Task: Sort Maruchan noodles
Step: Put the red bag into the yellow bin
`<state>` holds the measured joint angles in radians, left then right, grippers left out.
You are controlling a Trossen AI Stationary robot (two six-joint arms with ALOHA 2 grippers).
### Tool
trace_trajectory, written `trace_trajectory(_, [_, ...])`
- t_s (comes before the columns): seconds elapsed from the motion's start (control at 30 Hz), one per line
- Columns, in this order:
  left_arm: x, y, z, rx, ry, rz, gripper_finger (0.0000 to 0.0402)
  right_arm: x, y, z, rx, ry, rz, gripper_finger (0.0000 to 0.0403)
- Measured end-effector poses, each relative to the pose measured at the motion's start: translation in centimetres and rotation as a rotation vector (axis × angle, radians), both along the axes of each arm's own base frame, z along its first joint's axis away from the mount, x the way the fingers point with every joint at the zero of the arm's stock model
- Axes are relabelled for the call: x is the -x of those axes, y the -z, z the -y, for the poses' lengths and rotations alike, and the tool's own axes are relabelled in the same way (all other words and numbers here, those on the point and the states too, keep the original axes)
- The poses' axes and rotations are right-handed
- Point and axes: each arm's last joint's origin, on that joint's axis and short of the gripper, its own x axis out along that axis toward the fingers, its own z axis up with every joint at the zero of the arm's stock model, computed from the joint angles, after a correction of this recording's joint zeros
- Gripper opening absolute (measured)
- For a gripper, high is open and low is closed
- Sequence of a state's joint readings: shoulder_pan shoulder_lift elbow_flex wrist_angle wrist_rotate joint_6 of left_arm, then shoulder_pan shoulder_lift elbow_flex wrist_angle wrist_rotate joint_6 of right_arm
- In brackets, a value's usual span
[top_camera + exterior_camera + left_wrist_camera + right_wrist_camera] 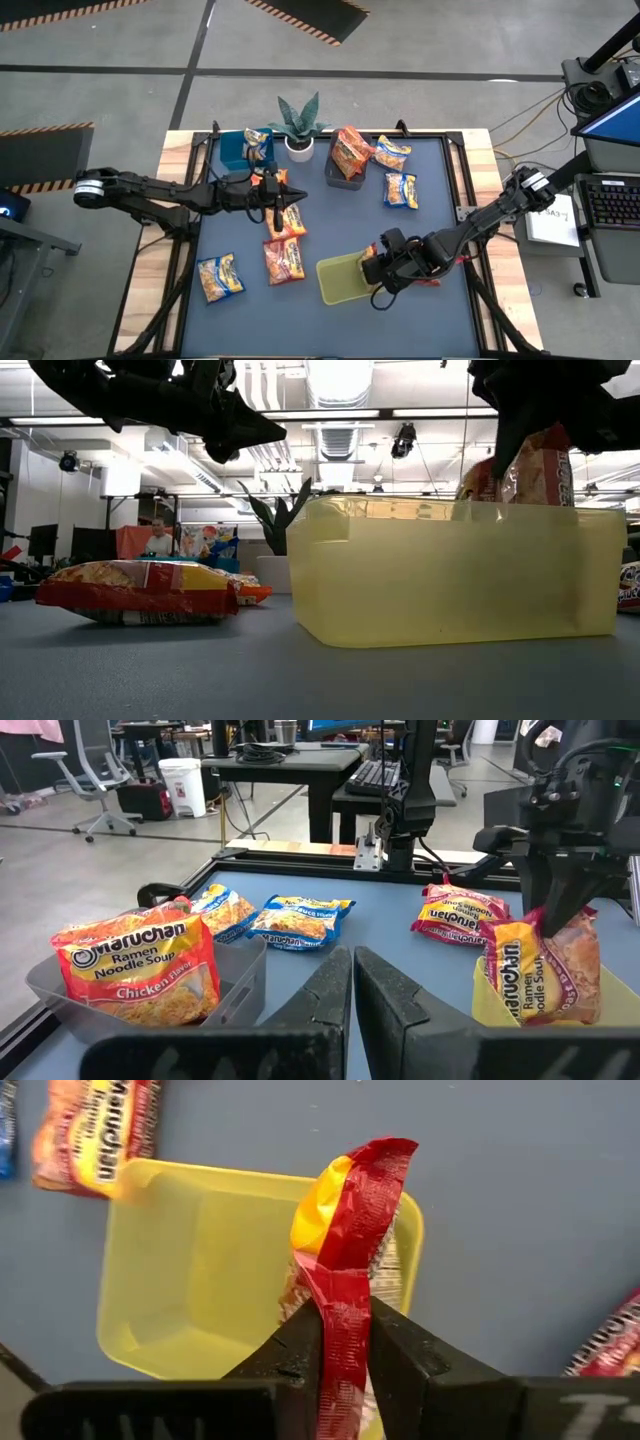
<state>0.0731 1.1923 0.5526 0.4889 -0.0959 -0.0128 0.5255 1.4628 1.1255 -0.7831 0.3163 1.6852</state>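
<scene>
Maruchan noodle packets lie flat on the blue mat: an orange-red one (pixel 284 260), another (pixel 220 277), and blue-and-yellow ones (pixel 400 188) toward the far right. An orange packet (pixel 140 970) stands in the dark clear bin (pixel 338 172), and another packet shows in the blue bin (pixel 236 152). My right gripper (pixel 372 265) is over the yellow-green bin (pixel 340 280), shut on a red packet (pixel 540 970). My left gripper (pixel 297 196) hovers shut and holds nothing, above the packets left of centre. My right gripper pinches the red packet's sealed end edge (pixel 345 1315) between its two fingers (pixel 300 1350), coming from above and slanting down. The packet hangs below the fingers, edge-on to the wrist camera, with its lower end inside the yellow-green bin's walls (pixel 450 570). I cannot tell whether it touches the bin's floor.
A potted plant (pixel 298 125) stands at the far edge between the blue and dark bins. A red packet (pixel 460 915) lies on the mat near the right arm. Bare mat lies along the near edge in front of the yellow-green bin.
</scene>
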Motion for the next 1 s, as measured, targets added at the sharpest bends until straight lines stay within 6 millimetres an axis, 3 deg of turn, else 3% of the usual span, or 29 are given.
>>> trace_trajectory(0.27, [0.0, 0.0, 0.0, 0.000, 0.000, 0.000, 0.0000, 0.6, 0.1, 0.1, -0.050, -0.023, -0.088, 0.0086])
trace_trajectory(1.0, [0.0, 0.0, 0.0, 0.000, 0.000, -0.004, 0.0000, 1.3, -1.4, 0.4, -0.076, -0.065, -0.072, 0.0086])
